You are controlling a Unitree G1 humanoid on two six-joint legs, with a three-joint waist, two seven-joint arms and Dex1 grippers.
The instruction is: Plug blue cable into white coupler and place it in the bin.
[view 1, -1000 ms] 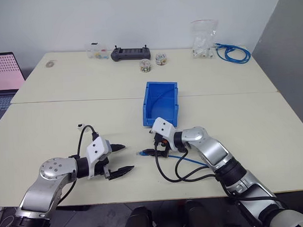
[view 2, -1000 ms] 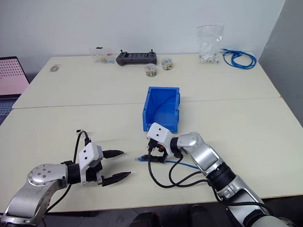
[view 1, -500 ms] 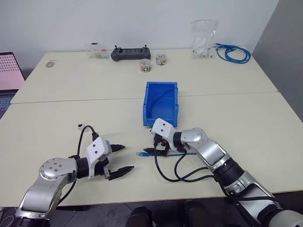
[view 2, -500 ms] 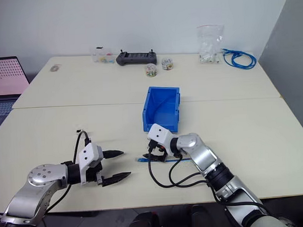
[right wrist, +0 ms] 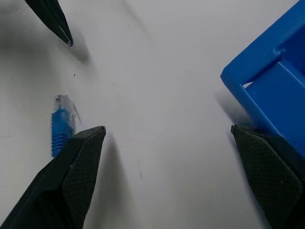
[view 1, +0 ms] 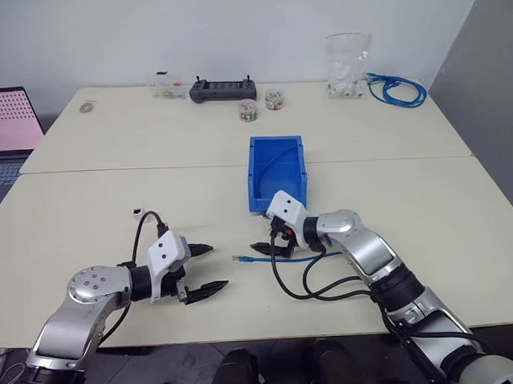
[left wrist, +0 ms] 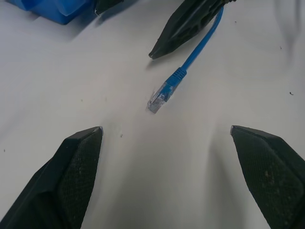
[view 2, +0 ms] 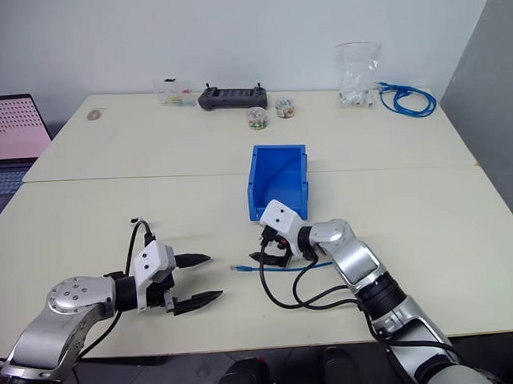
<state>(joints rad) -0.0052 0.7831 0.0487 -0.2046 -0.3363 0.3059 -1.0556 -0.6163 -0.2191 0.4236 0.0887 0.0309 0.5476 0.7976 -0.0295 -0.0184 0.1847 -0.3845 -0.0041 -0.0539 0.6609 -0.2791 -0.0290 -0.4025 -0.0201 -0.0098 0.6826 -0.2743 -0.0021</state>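
Observation:
The blue cable point(view 1: 286, 259) lies flat on the table, its clear plug point(left wrist: 157, 101) pointing at my left gripper. My right gripper point(view 1: 265, 240) hovers open over the cable just behind the plug, one finger point(right wrist: 71, 181) beside it, holding nothing. The bin point(view 1: 277, 170) stands just beyond that gripper, its corner point(right wrist: 271, 95) by the other finger. My left gripper point(view 1: 210, 267) rests open and empty a short way from the plug. A tiny white block point(view 1: 136, 212), apparently the white coupler, lies on the table behind my left arm.
Along the far edge stand a black controller point(view 1: 220, 90), two small jars point(view 1: 247, 111), a clear box point(view 1: 163, 86), a clear bag of white parts point(view 1: 345, 67) and a looped blue cable bundle point(view 1: 396, 90). A laptop point(view 1: 10, 125) sits at far left. My right wrist's black wire point(view 1: 315, 287) loops on the table.
The bin has shifted slightly. The cable's rear part now lies straighter under my right forearm. Both grippers stay open; the left has not moved.

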